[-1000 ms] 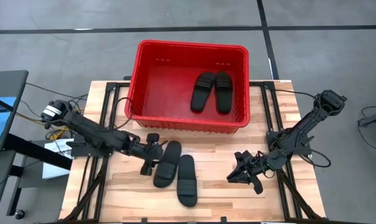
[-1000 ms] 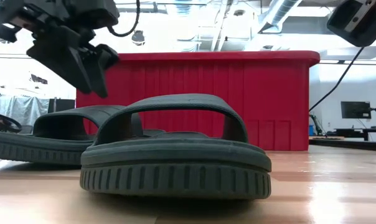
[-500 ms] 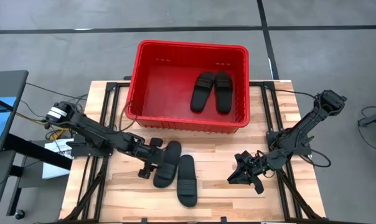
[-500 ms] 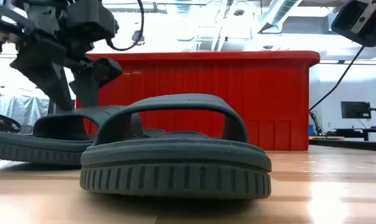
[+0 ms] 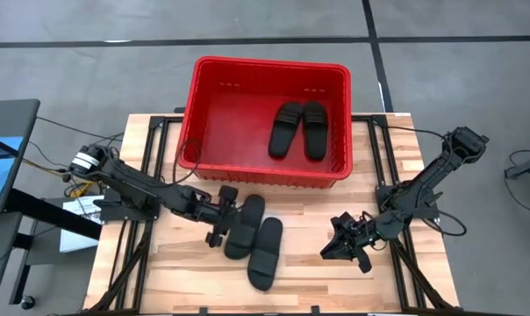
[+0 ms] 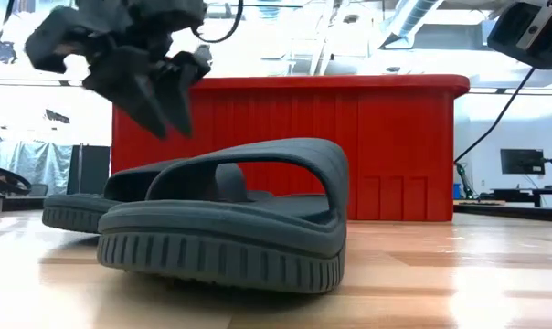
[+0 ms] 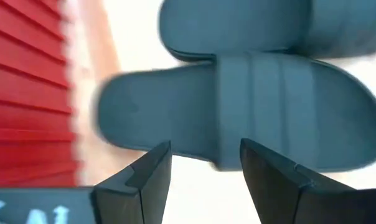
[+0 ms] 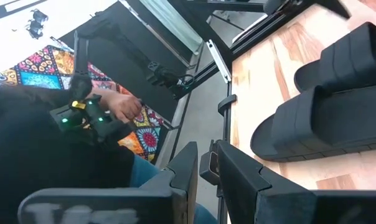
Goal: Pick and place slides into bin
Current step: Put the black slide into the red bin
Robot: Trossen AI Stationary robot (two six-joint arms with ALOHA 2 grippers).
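Note:
Two black slides [image 5: 287, 129] [image 5: 315, 130] lie side by side on the floor of the red bin [image 5: 195, 114] at the table's far side. Two more lie sole-down on the table in front of it, one [image 5: 246, 226] to the left of the other [image 5: 267, 253]. They are close together, and I cannot tell whether they touch. My left gripper [image 5: 225, 219] stands open just left of the left slide [image 7: 238, 106], its fingertips [image 6: 162, 119] clear above the strap. My right gripper [image 5: 340, 247] hangs near the table's right side, its fingers [image 8: 203, 167] a narrow gap apart with nothing between them.
The bin's near wall [image 6: 349, 137] stands close behind the two table slides. Bare wood lies toward the table's near edge [image 5: 195, 290]. The right wrist view shows a person [image 8: 94, 118] holding a controller beyond the table.
My left gripper has gone right toward the slides, dipped to the left slide's strap and come up again, rolling its wrist. Both table slides have slid a little toward the right edge, and the nearer one has turned so that it lies slanted.

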